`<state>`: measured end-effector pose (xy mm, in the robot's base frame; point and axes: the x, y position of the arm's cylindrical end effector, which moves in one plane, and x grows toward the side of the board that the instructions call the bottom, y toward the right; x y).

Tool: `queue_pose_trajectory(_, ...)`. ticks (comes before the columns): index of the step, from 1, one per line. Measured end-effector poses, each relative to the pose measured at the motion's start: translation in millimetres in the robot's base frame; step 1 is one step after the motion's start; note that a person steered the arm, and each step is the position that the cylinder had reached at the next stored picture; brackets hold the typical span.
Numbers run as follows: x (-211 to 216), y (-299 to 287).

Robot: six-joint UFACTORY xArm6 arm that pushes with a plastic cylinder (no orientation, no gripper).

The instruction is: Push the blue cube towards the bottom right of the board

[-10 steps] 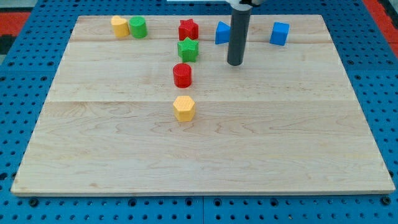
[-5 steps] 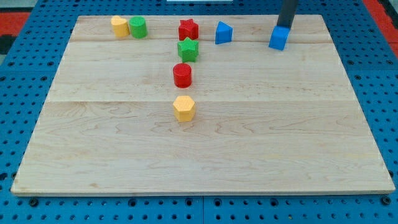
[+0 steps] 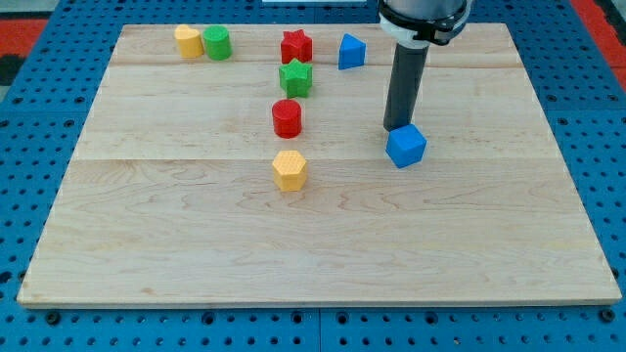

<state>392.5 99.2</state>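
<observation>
Rod: holder above it cut off by the view's top edge. My tip (image 3: 396, 128): very end hidden behind the blue cube (image 3: 406, 147), contact not discernible. Desk (image 3: 548, 323): cut off at all four edges of the view.

Pale wooden board (image 3: 323, 235) of joined planks, lying on a blue pegboard table (image 3: 606, 147) dotted with holes. Red patches at the view's top corners (image 3: 24, 24). Even, soft lighting throughout.

My tip (image 3: 397, 128) touches the blue cube's (image 3: 406, 147) top-left edge.
</observation>
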Motion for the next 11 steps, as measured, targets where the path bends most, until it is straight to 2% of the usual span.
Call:
queue_pose_trajectory(2, 9, -1)
queue_pose_trajectory(3, 35, 0)
queue_pose_trajectory(4, 28, -29)
queue_pose_trajectory(8, 47, -30)
queue_pose_trajectory(11, 47, 24)
